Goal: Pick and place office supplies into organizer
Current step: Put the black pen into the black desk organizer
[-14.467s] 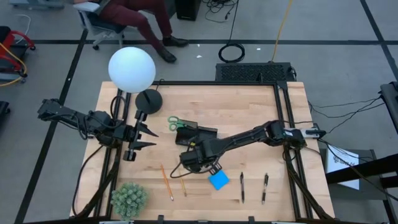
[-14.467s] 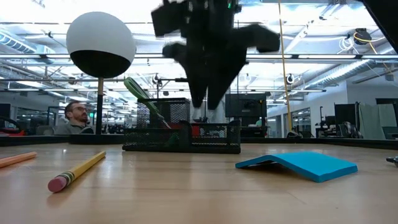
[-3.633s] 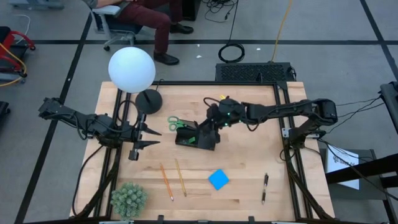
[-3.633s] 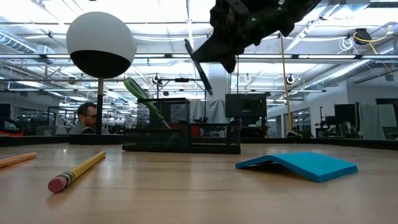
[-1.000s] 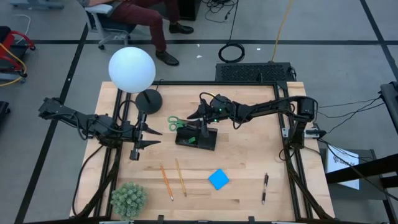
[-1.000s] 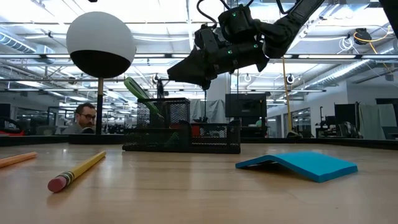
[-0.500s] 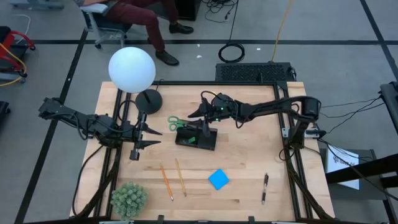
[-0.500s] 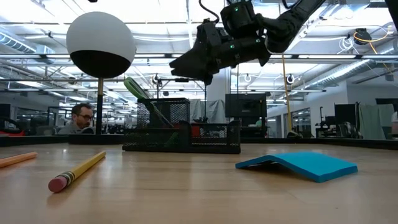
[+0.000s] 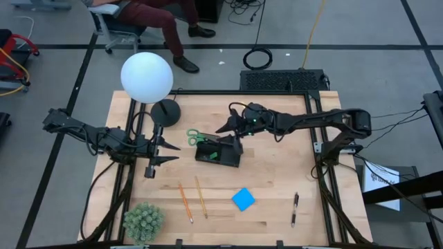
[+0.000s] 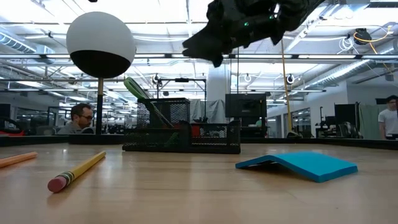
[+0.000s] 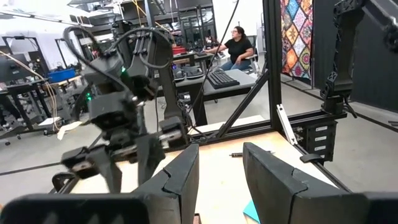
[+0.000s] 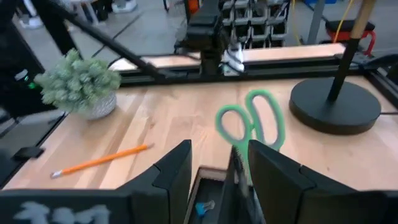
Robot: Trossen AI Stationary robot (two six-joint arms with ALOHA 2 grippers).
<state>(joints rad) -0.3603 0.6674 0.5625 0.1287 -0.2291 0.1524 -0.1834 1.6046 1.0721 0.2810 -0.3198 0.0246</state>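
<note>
The right gripper (image 9: 227,126), fingers apart and empty, has lifted off the organizer (image 9: 218,151) at mid-table, leaving a pen (image 12: 236,177) in it, so another supply comes next.

On my wooden table (image 9: 277,187) stands a white globe lamp (image 9: 147,77), its round black base (image 9: 165,111) near the far left corner. A spiky green plant ball (image 9: 144,221) sits at the near left edge. Beyond the table, a person (image 9: 156,17) sits in a chair.
</note>
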